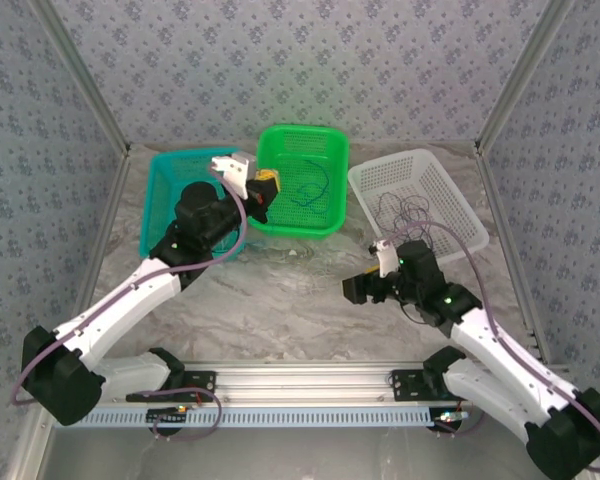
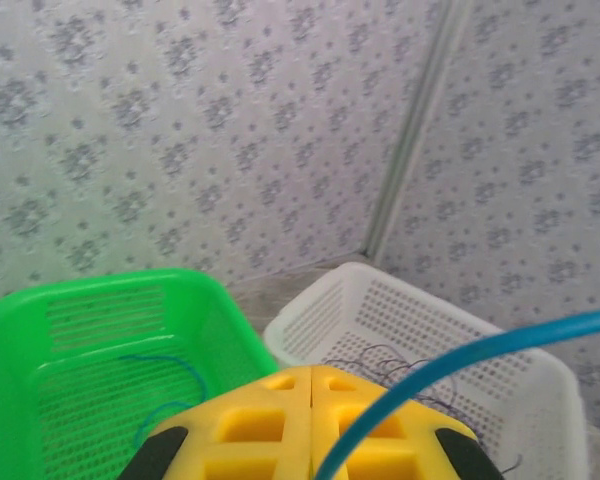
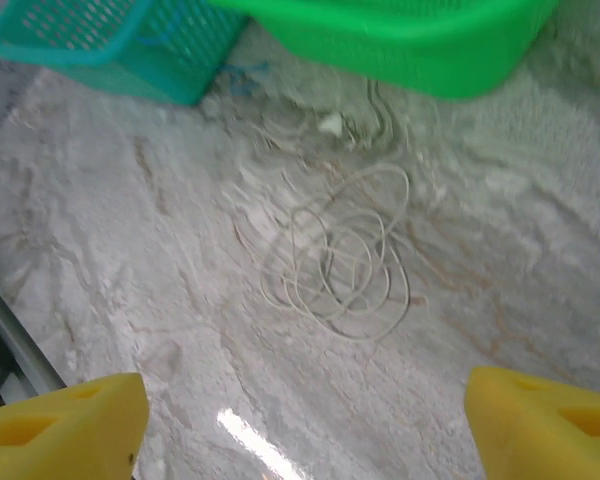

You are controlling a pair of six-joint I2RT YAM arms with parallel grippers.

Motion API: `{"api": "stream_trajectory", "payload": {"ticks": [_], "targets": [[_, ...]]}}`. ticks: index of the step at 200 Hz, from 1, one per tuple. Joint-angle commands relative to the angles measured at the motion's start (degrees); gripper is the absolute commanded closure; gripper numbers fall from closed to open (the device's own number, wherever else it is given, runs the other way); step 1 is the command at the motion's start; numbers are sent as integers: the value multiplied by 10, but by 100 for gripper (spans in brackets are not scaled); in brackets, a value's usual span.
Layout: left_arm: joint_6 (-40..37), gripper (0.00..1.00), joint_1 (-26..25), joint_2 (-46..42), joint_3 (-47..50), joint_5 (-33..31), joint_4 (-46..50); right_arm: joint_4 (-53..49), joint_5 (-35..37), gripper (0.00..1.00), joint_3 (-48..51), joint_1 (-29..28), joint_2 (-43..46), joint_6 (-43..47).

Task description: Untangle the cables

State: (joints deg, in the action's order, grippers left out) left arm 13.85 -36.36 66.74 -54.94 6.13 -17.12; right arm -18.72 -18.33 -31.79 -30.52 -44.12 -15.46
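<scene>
My left gripper hovers over the green basket's left rim. In the left wrist view its yellow fingers are pressed together, and a blue cable rises from their seam and runs off right. More blue cable lies looped inside the green basket. The dark purplish cable sits in the white basket. The pale cable lies coiled on the marble table. My right gripper hangs over the table short of it, open wide, with nothing between its fingers.
A teal basket stands at the back left beside the green one. A small blue scrap, blurred, lies on the table by the teal basket's corner. Patterned walls close in the back and both sides.
</scene>
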Motion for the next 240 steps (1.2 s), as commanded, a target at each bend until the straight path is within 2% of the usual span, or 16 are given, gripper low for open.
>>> {"api": "stream_trajectory", "payload": {"ticks": [1, 35, 72, 89, 126, 169, 240], "targets": [[12, 98, 1, -16, 12, 66, -49, -9, 26, 12, -26, -2, 26, 16], [17, 98, 0, -22, 22, 102, -69, 18, 36, 6, -59, -2, -3, 12], [29, 98, 0, -29, 33, 131, -95, 154, 12, 7, -32, -3, -33, 58], [32, 98, -1, -29, 29, 154, -98, 178, -12, 7, -40, -3, -55, 96], [39, 98, -5, -26, 24, 195, -112, 201, -107, 5, -92, -13, -127, 143], [38, 98, -10, -24, 15, 222, -107, 193, -120, 5, -156, -55, -199, 192], [58, 97, -10, -26, 9, 245, -124, 201, -172, 7, -220, -61, -270, 227]]}}
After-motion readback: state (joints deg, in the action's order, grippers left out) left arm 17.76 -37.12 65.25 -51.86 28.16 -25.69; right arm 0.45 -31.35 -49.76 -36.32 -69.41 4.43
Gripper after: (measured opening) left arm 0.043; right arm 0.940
